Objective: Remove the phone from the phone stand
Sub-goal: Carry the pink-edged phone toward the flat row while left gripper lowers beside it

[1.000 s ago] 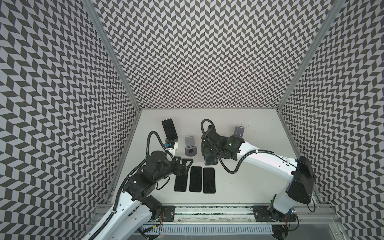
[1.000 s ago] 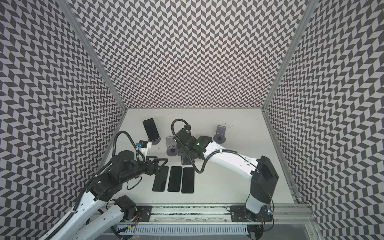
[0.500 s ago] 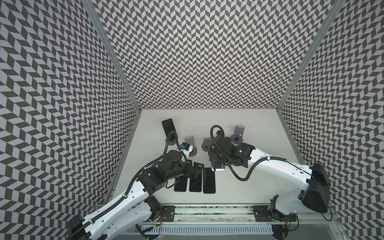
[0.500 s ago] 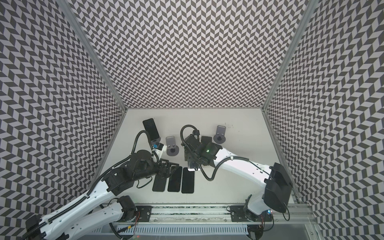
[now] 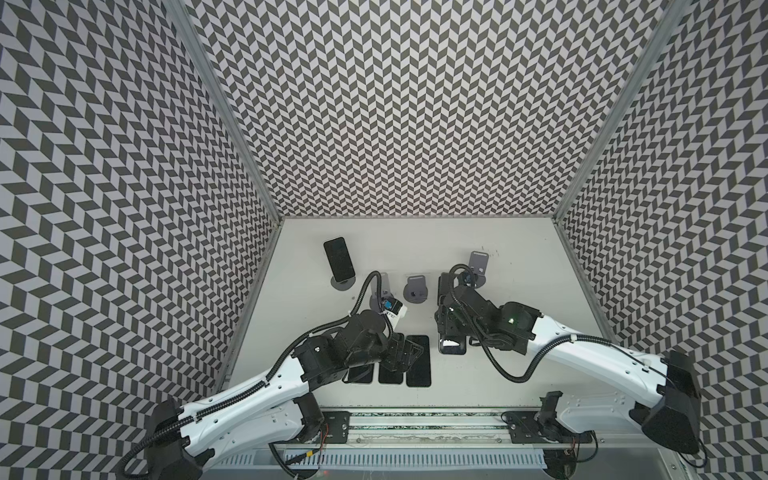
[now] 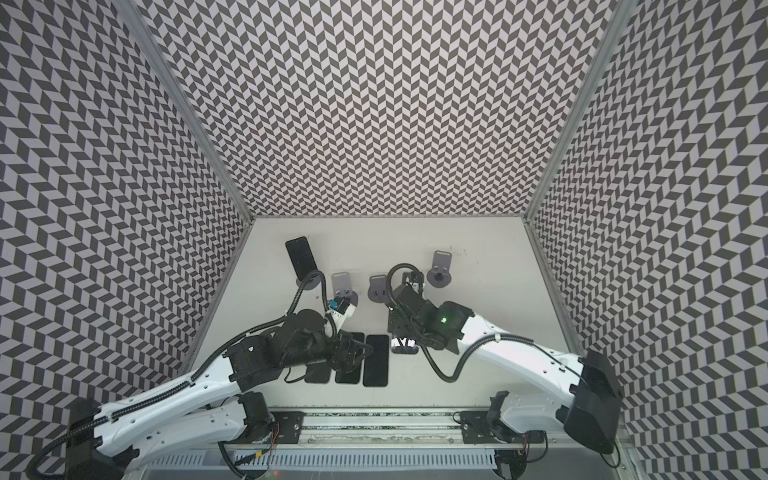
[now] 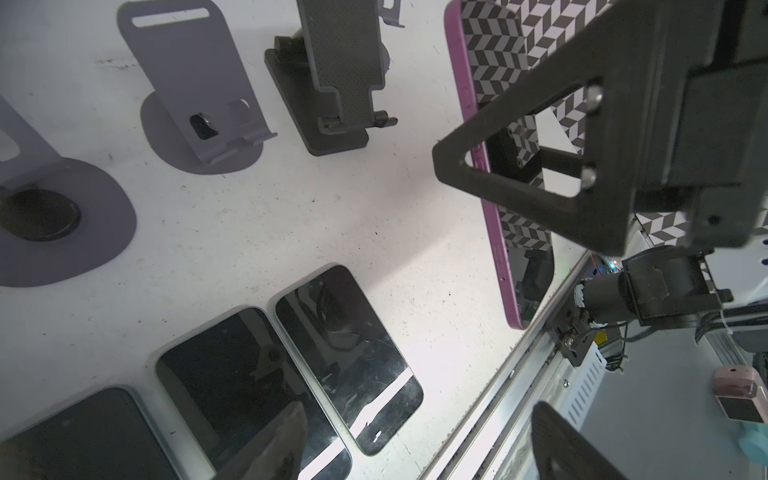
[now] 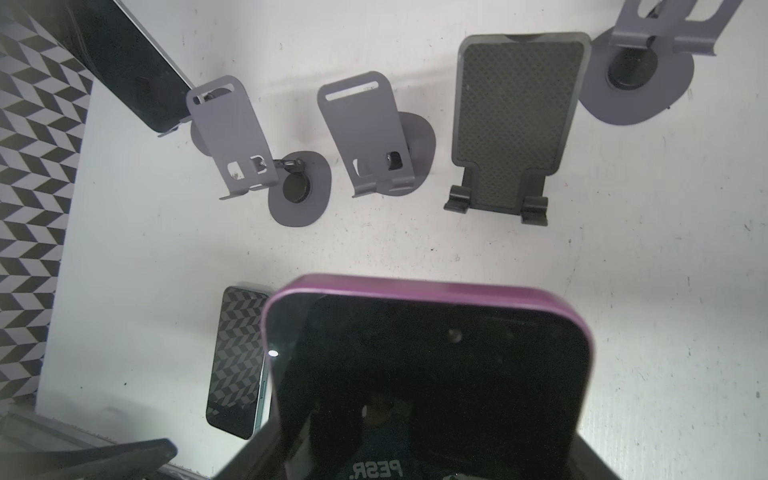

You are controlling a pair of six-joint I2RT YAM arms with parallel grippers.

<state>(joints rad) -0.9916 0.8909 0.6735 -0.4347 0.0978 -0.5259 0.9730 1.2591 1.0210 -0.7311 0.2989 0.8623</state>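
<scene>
Right claw [image 5: 451, 334]: closed on the purple-cased phone [image 8: 428, 374]; one finger [image 7: 573, 224] lies against each long side.
Purple-cased phone: clear of every stand, held tilted over the front middle of the tabletop [image 5: 519, 257]; whether its low end touches cannot be told.
Left claw [image 5: 409, 355]: jaws apart and empty, hovering over the flat phones [image 5: 417, 361].
Flat phones: three in a row along the front edge, just beside the held phone.
Black stand [image 8: 515, 116]: empty, mid-tabletop, among the grey stands [image 8: 374, 137].
Back-left corner: a second phone [image 5: 338, 259] leans on a grey stand.
Step in hand: removal looks done; the held phone is probably being set down.
Next move: lower it flat at the row's right end without striking its neighbour, then open the jaws.
</scene>
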